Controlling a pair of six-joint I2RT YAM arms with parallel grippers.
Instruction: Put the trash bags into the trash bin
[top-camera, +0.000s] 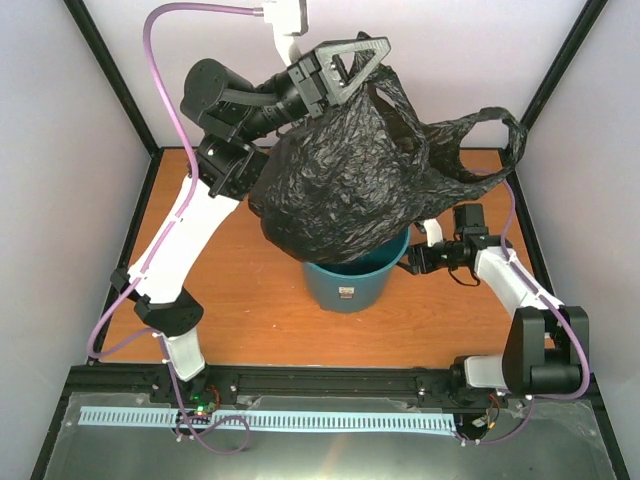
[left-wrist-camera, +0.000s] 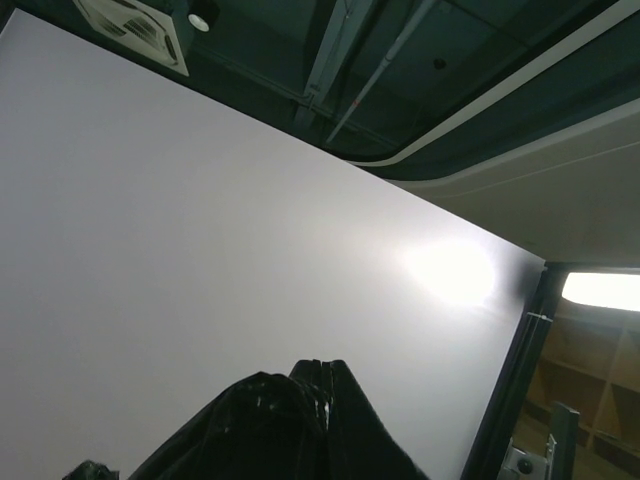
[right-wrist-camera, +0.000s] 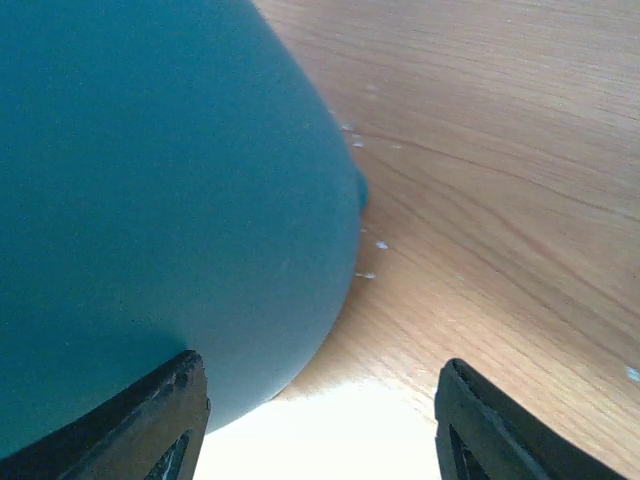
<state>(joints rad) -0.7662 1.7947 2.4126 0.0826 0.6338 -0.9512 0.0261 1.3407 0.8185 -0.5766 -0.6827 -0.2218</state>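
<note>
The black wrinkly trash bag hangs from my left gripper, which is raised high at the back and shut on the bag's top. The bag's lower end hangs above the teal trash bin at the table's middle. A loop handle sticks out to the right. In the left wrist view the shut fingertips pinch black film. My right gripper is open and empty, low beside the bin's right wall; the bin wall fills the left of the right wrist view, between my fingers.
The wooden table is walled by white panels and black frame posts. The left arm's purple cable loops up at the back left. A black rail runs along the near edge.
</note>
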